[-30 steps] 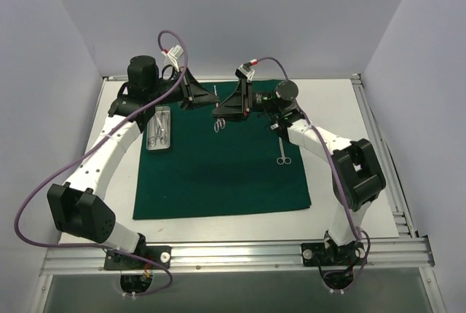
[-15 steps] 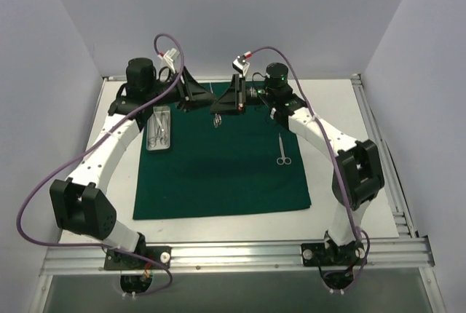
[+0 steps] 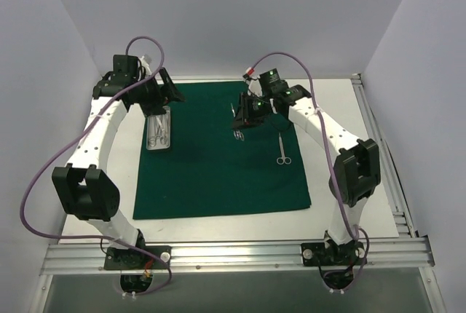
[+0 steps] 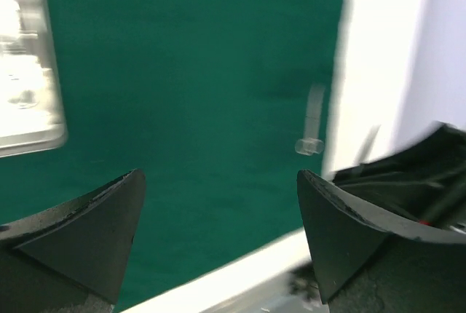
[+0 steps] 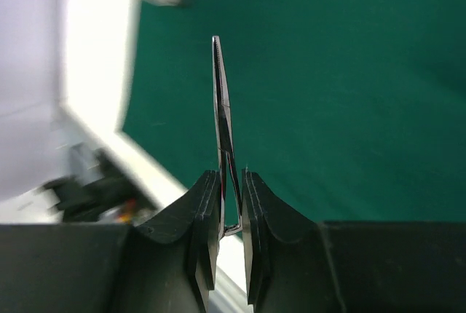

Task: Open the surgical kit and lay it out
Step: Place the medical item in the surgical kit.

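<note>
The surgical kit's dark green cloth (image 3: 218, 175) lies spread flat as a large square drape. A small silver tray (image 3: 158, 129) with steel instruments sits on its left edge and shows blurred in the left wrist view (image 4: 25, 73). One ring-handled forceps (image 3: 282, 149) lies on the drape's right half. My right gripper (image 3: 244, 114) hovers over the drape's far middle, shut on a second thin steel forceps (image 5: 220, 94) whose rings hang below it (image 3: 239, 135). My left gripper (image 3: 169, 93) is open and empty above the drape's far left corner, just beyond the tray.
The drape rests on a white tabletop (image 3: 342, 204) framed by aluminium rails (image 3: 240, 255), with grey walls close on three sides. A small pale blurred object (image 4: 312, 127) lies near the drape's edge in the left wrist view.
My left gripper has opened wide and swung left toward the tray. My right gripper has carried its forceps right and nearer over the drape.
</note>
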